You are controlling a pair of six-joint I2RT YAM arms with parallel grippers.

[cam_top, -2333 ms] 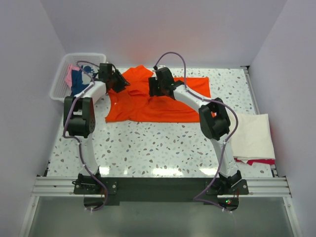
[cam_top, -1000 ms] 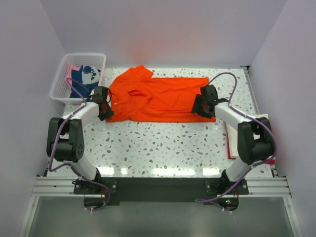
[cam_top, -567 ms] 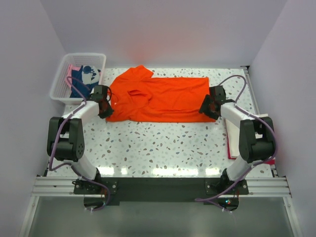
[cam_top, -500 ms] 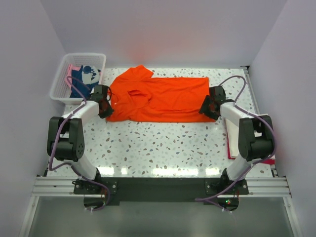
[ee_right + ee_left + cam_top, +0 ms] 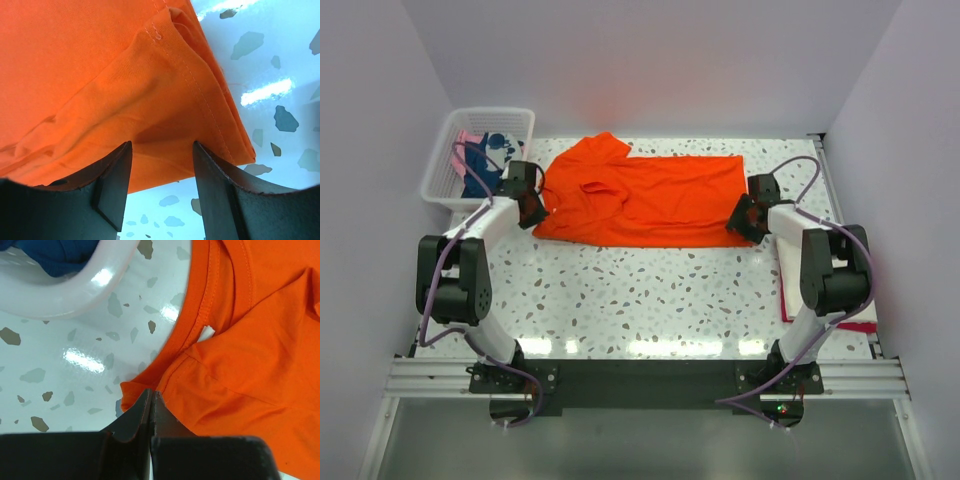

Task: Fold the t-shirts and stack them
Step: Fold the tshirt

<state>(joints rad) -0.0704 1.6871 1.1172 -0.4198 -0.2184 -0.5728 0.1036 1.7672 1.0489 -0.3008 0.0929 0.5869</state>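
since the earlier frames both arms have left the middle of the orange shirt (image 5: 640, 200) for its near corners. the left gripper (image 5: 151, 395) has clamped shut on the near-left corner, close to the basket (image 5: 490, 112), while the right gripper (image 5: 161, 146) has its jaws apart around the near-right hem, not pinching it. the shirt lies spread flat on the far middle of the table (image 5: 640, 290); the left hold seems to catch only the cloth's tip, so a lift may pull it free, and a right grip on one layer would skew the fold.

Pale lilac walls (image 5: 650, 60) enclose a glossy, brightly lit speckled terrazzo tabletop (image 5: 650, 300).
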